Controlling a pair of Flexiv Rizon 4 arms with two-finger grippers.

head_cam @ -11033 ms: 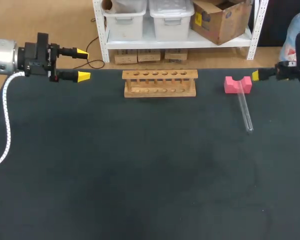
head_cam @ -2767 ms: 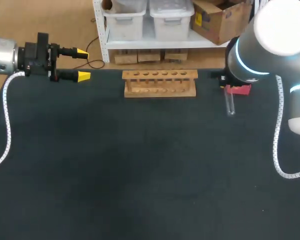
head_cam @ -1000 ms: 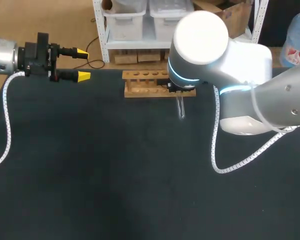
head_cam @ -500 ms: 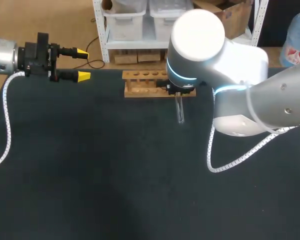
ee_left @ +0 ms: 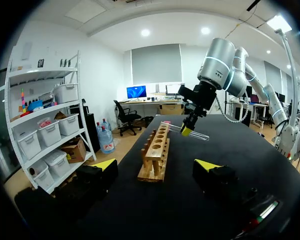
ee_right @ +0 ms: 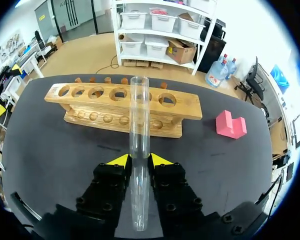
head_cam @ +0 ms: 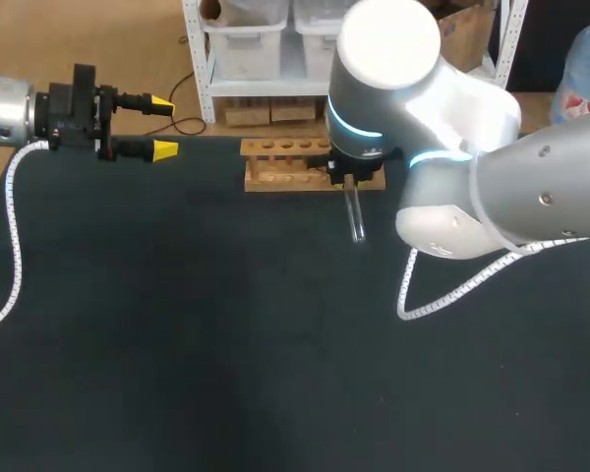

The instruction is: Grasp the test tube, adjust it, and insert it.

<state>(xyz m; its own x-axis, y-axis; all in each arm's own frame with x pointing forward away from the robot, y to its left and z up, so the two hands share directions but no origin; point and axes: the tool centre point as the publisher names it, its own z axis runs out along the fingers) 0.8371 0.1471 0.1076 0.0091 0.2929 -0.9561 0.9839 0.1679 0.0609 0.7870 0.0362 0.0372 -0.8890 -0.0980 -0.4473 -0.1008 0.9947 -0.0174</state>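
Observation:
A clear glass test tube (ee_right: pixel 139 120) lies between the yellow tips of my right gripper (ee_right: pixel 140 160), which is shut on it, the tube's open end pointing at the wooden rack (ee_right: pixel 122 102). From the head view the tube (head_cam: pixel 355 216) sticks out toward the table's front, just before the rack (head_cam: pixel 285 162); the right arm covers its own gripper there. Seen from the left wrist, the tube (ee_left: pixel 195 133) hangs level beside the rack (ee_left: pixel 156 150). My left gripper (head_cam: pixel 162 126) stands open at the far left edge, with nothing in it.
A pink block (ee_right: pixel 230 125) sits on the dark mat beside the rack's end; in the head view the right arm hides it. The rack has a row of several holes. A white cable loops from the right arm (head_cam: pixel 423 295).
The right arm has picked up the tube and moved over to the rack, with the tube now held just before it. The left arm has not moved.

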